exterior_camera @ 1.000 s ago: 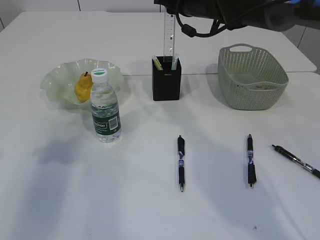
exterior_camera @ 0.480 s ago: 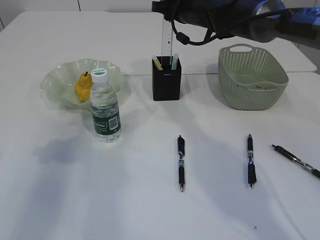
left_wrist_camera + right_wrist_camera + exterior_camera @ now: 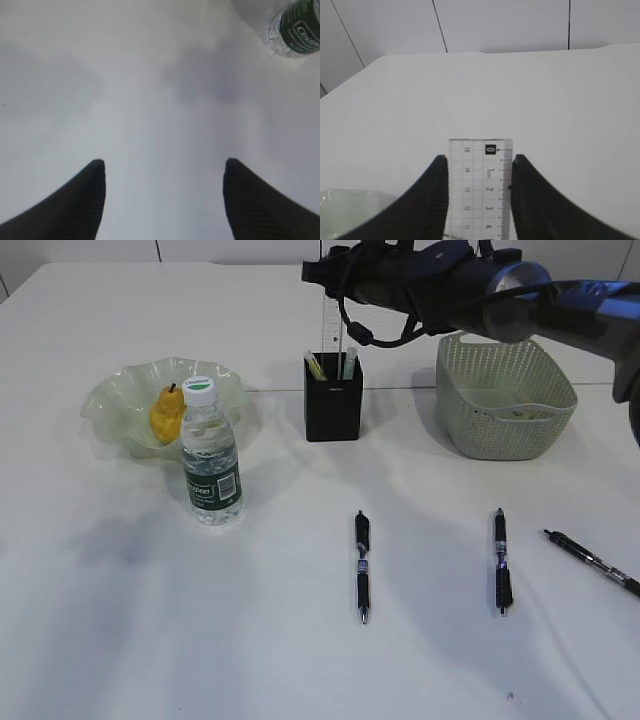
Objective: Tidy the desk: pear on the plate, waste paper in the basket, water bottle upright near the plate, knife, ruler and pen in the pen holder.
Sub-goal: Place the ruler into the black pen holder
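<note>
Between the right pincer's (image 3: 477, 172) fingers: ruler (image 3: 481, 187), gripped by its edges, upright, lower end in the holder (image 3: 333, 400); printed scale reads 0 to 4 and 11 to 15. Release pending, by judgement.
Done: pear (image 3: 166, 413) on plate (image 3: 110, 398); bottle (image 3: 211, 455) upright at the plate's 5 o'clock, label partly legible, "Ce…".
Basket (image 3: 505, 392) at the holder's 3 o'clock: contents unclear.
Left: three pens (image 3: 361, 565) on the surface (image 3: 120, 620), around the holder's 5 o'clock.
Left pincer (image 3: 164, 172): released, empty.

pear (image 3: 166, 416) on plate (image 3: 112, 400), ruler (image 3: 333, 325) in pen holder (image 3: 333, 400)
</note>
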